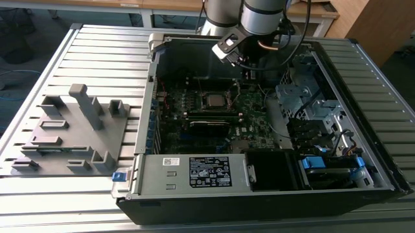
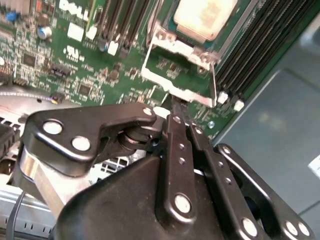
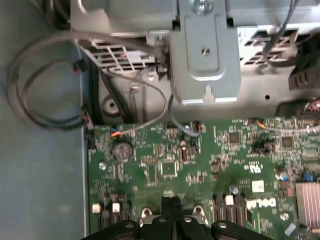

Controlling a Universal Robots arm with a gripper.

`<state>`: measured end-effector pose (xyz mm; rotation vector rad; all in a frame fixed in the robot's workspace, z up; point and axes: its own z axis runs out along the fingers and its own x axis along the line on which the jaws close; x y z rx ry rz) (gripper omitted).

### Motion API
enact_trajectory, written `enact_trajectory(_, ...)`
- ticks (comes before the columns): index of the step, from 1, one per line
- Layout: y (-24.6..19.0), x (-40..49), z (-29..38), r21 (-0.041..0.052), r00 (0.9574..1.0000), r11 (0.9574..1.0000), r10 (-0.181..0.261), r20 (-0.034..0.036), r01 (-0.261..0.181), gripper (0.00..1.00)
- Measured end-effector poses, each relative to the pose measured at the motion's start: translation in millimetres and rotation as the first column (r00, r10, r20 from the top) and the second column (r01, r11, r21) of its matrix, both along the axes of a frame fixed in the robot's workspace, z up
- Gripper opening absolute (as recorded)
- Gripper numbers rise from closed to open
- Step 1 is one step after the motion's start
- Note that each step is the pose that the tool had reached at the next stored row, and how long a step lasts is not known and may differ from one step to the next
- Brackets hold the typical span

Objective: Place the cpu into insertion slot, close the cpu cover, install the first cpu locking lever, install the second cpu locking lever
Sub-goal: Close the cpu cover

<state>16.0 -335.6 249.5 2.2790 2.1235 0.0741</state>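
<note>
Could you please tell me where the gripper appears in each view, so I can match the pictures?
Exterior view: the gripper hangs up and to the exterior view's right of the cpu.
Second wrist view: gripper tip at the open cpu cover's edge, jaws together.
First wrist view: gripper over the motherboard, jaws together.
Shared landmark: the green motherboard.

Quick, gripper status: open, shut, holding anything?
Gripper: shut, its tips at the edge of the thin silvery metal cpu cover frame; whether they pinch it cannot be told.
</note>
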Motion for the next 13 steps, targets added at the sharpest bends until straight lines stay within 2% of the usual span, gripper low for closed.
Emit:
enact_trajectory(5, 0.0, -17.6, -0.1, 0.0002, 0.9998, 1.0, 0.0, 0.022, 0.0, 0.1)
enact_trajectory(8, 0.0, -25.9, 0.0, -0.0001, 0.9995, 1.0, 0.0, 0.0319, 0.0, 0.1)
enact_trajectory(10, 0.1, -29.5, 0.0, 0.0, 0.9994, 1.0, 0.0, 0.0359, 0.0, 0.1)
enact_trajectory(13, 0.0, -29.6, -0.1, 0.0002, 0.9993, 1.0, 0.0, 0.0363, 0.0, 0.1)
